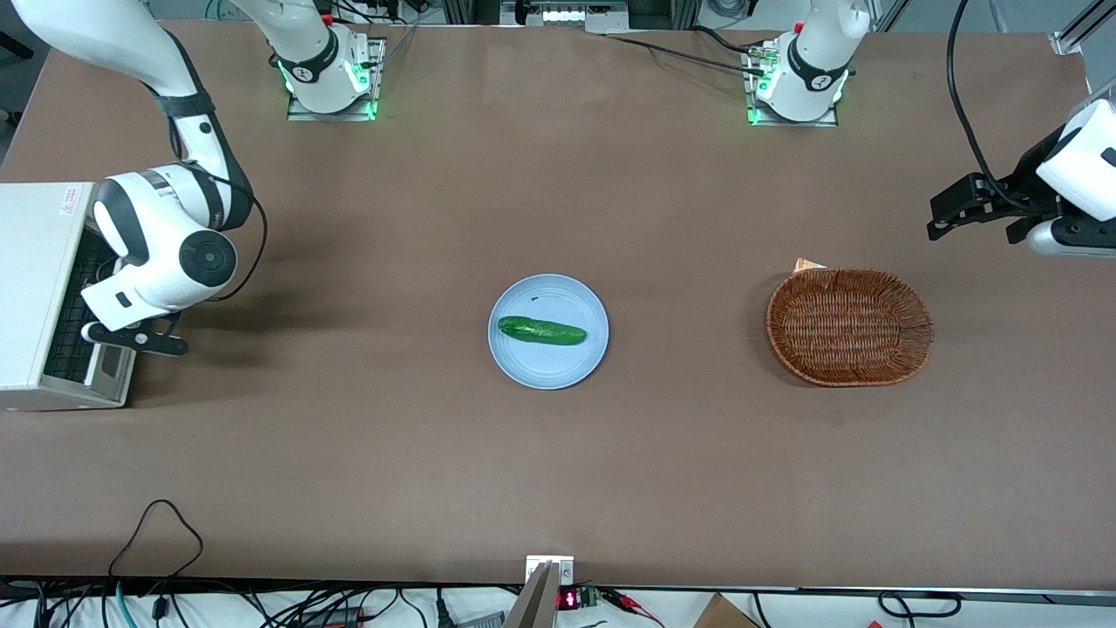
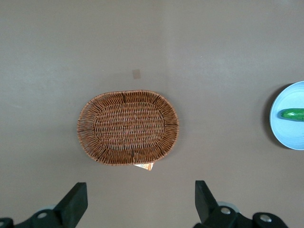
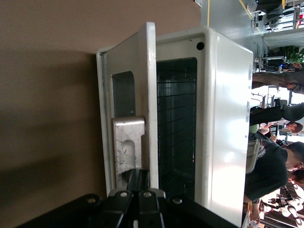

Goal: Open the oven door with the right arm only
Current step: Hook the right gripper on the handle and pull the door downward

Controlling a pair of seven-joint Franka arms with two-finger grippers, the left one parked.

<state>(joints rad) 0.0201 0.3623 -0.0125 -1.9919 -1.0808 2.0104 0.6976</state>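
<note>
Counter (image 1: 558,488): brown surface, carrying every item listed; the oven is being taken as the landmark.

Oven (image 1: 35,288): small white toaster oven, being kept at the working arm's end of the counter. A dark interior with a wire rack (image 3: 176,133) is being shown in the right wrist view.

Oven door (image 3: 128,118): white flap, partly swung away from the oven body, a gap to the cavity being left open. Its window (image 3: 123,88) is being seen at a slant. Its bar handle (image 3: 128,142) is being held at the end effector.

Right arm (image 1: 166,235): white jointed arm, being held directly in front of the oven.

End effector (image 3: 137,183): black, two-fingered, being kept at the door's handle; the fingers are closed on the handle.

Plate (image 1: 523,366): pale blue, round, being kept well apart from the oven, near the counter's middle.

Cucumber (image 1: 541,331): green, lying on the plate.

Basket (image 1: 848,326): brown wicker, oval, being kept farther from the oven than the plate, toward the parked arm's end.
</note>
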